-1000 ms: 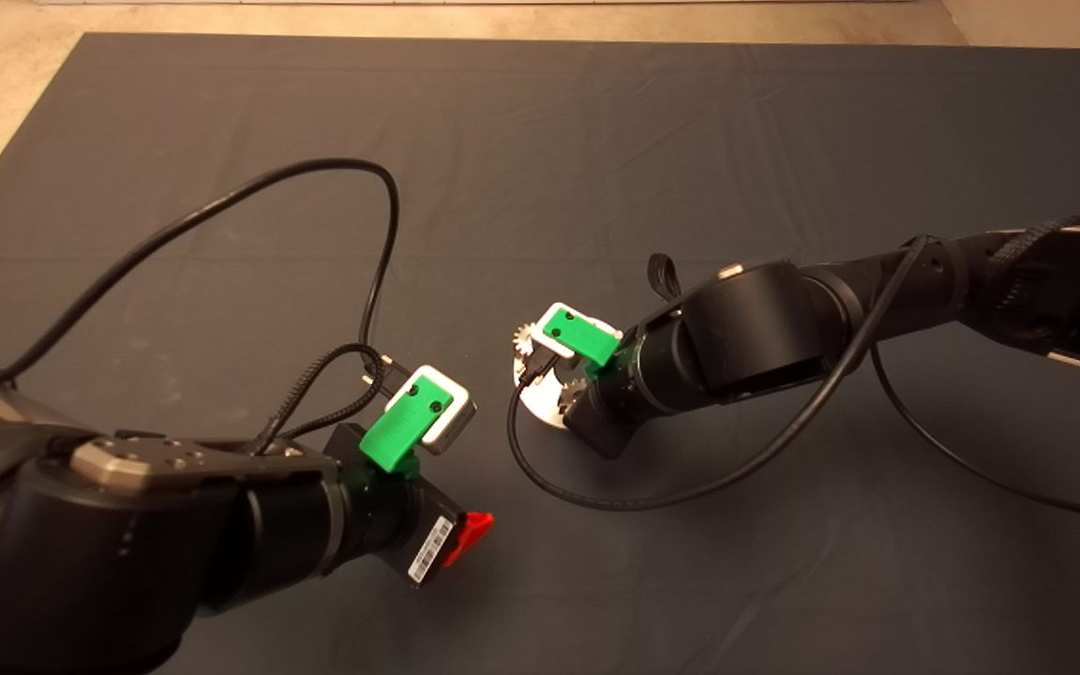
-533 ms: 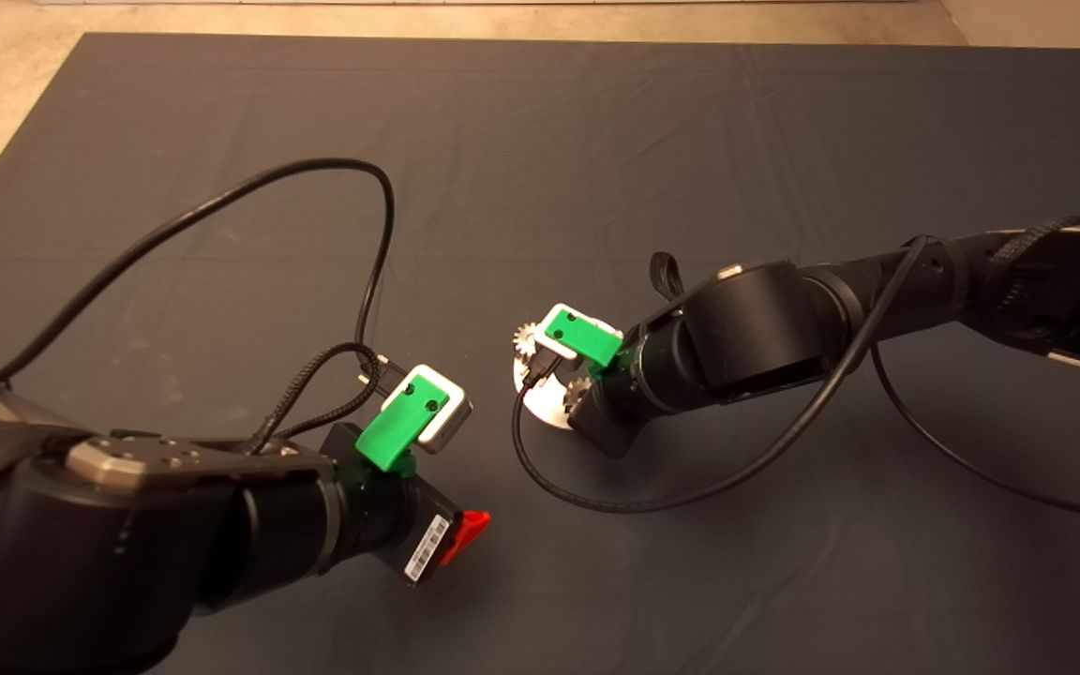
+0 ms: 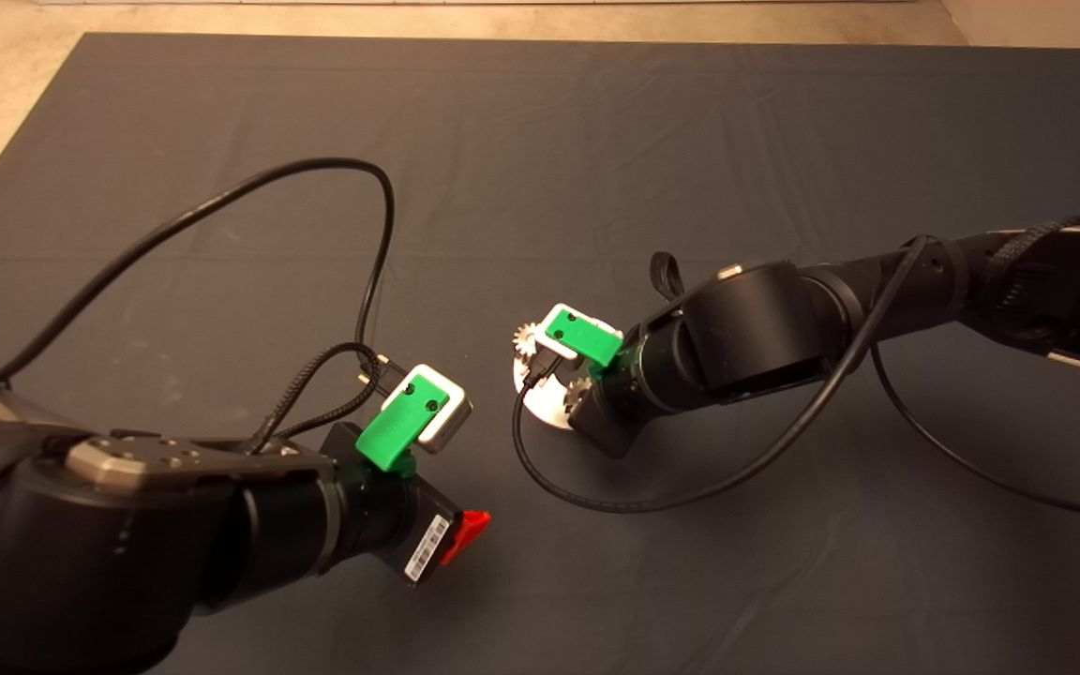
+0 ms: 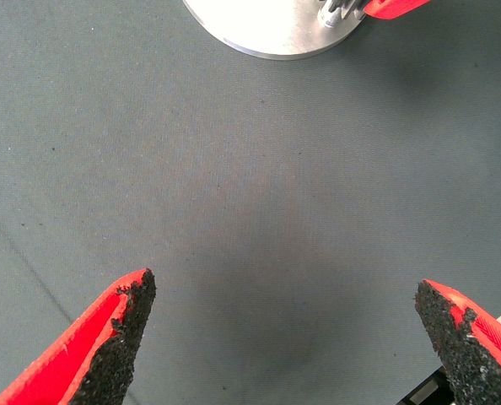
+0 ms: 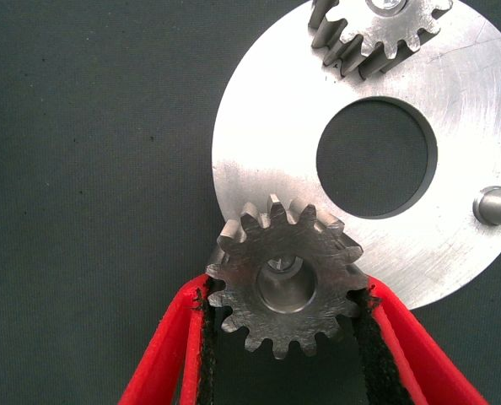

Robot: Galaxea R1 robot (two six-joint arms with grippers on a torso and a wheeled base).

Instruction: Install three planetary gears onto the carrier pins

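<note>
The round silver disc (image 5: pixel 259 169) with a central hole lies on the mat. One planetary gear (image 5: pixel 377 34) sits on a carrier pin at its far side, seen in the head view as planetary gear (image 3: pixel 528 336). A bare carrier pin (image 5: pixel 497 207) stands at the disc's edge. My right gripper (image 5: pixel 286 294) is shut on a second planetary gear (image 5: pixel 284 249) at the disc's rim, and a pin top shows through its bore. My left gripper (image 4: pixel 284 291) hovers open over bare mat just short of the disc (image 4: pixel 267 25).
The dark mat (image 3: pixel 596 141) covers the table, with pale floor past its far and left edges. Black cables (image 3: pixel 352 169) loop from both arms over the mat near the disc (image 3: pixel 540 408). The left arm fills the lower left corner.
The right gripper with its gear has edged slightly to the right over the disc. The left gripper has hardly moved.
</note>
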